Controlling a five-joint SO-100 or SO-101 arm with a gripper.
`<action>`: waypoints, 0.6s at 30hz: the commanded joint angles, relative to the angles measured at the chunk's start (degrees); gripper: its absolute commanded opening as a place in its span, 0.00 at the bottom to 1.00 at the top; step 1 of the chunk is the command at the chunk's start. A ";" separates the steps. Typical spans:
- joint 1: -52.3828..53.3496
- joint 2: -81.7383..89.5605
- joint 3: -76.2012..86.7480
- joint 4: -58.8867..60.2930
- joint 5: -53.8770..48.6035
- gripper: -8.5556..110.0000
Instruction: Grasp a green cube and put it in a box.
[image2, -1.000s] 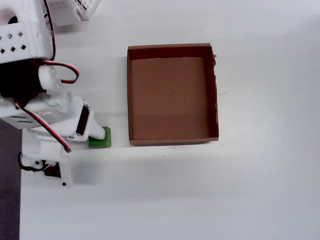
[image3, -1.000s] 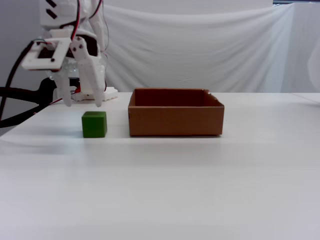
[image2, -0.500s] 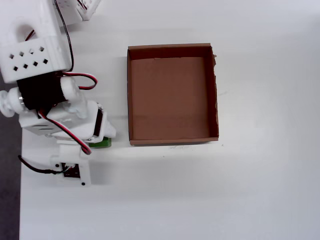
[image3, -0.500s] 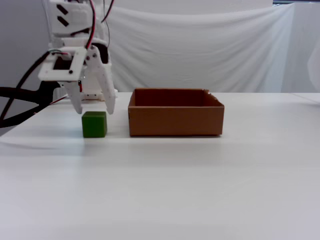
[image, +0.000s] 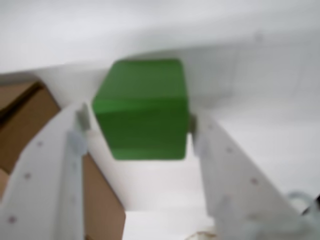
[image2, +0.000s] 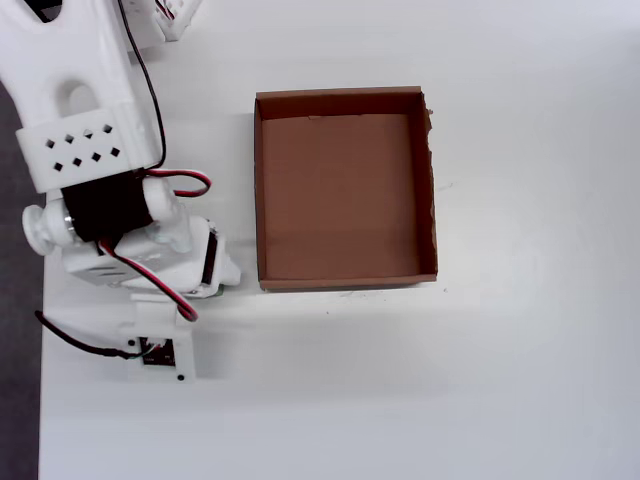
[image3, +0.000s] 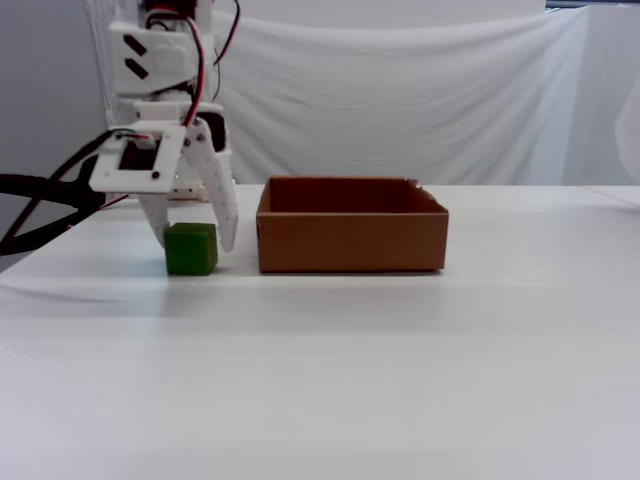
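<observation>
Cube (image3: 191, 249) on bench (image3: 400, 360), just left of box (image3: 350, 240) in fixed view; no long axis, one edge turned toward wrist camera. End effector (image3: 191, 243) straddles cube, fingers (image: 70, 150) on both sides, not yet pinching it. Box empty. White bench, white cloth backdrop (image3: 420, 100)

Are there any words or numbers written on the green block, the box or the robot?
No readable text anywhere.
green cube: plain, no marks.
box: bare brown cardboard.
gripper: plain white plastic, nothing printed.
</observation>
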 joint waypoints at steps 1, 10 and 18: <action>-0.62 0.62 -2.64 -0.70 -0.35 0.25; -0.53 1.14 -2.02 -0.70 -0.35 0.21; -0.44 2.02 -1.76 -0.70 -0.26 0.19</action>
